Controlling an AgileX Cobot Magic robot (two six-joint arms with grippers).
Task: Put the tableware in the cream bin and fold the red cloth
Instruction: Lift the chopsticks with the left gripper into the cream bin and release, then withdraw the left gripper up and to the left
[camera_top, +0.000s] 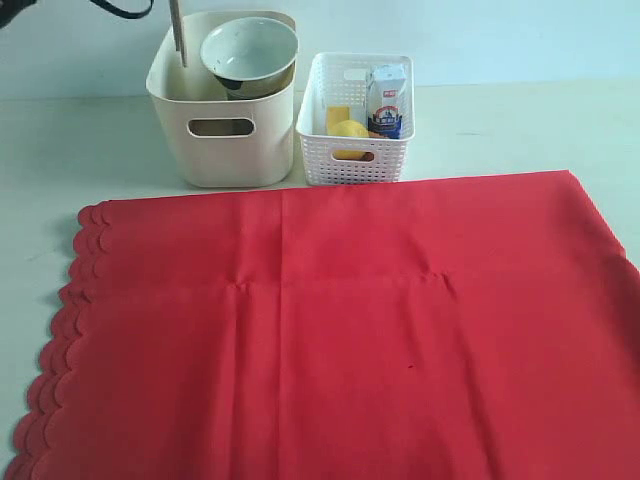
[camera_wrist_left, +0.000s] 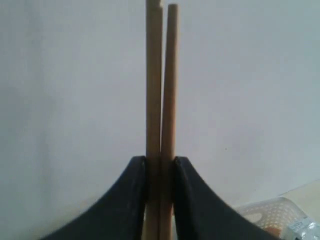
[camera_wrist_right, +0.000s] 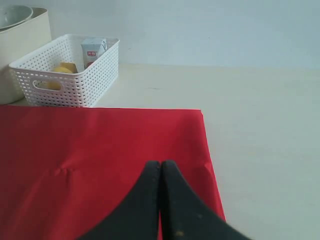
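1. The pale surface (camera_top: 80, 140) carries everything I see from here.
2. The red cloth (camera_top: 350, 340) lies spread flat across the front of it, unfolded, with its scalloped edge on the left of the exterior view and faint creases crossing it.
3. The cream bin (camera_top: 225, 150) stands just behind the cloth's back edge, with the white perforated basket (camera_top: 350, 160) close on its right.
4. A white bowl (camera_top: 250, 55) sits tilted in the bin, its rim well above the bin's rim.
5. The basket holds a small milk carton (camera_top: 386, 100), standing up, and a lemon (camera_top: 350, 130) in front of it.
6. The left fingers (camera_wrist_left: 125, 200) are clamped on the pair of wooden chopsticks (camera_wrist_left: 160, 100); the two sticks run side by side straight out between them.
7. In the exterior view the sticks hang upright over the left part of the bin, with their lower end inside its mouth.
8. The right fingers (camera_wrist_right: 145, 200) are pressed together with nothing between them, over the cloth near its right edge. I cannot tell whether they touch the fabric.
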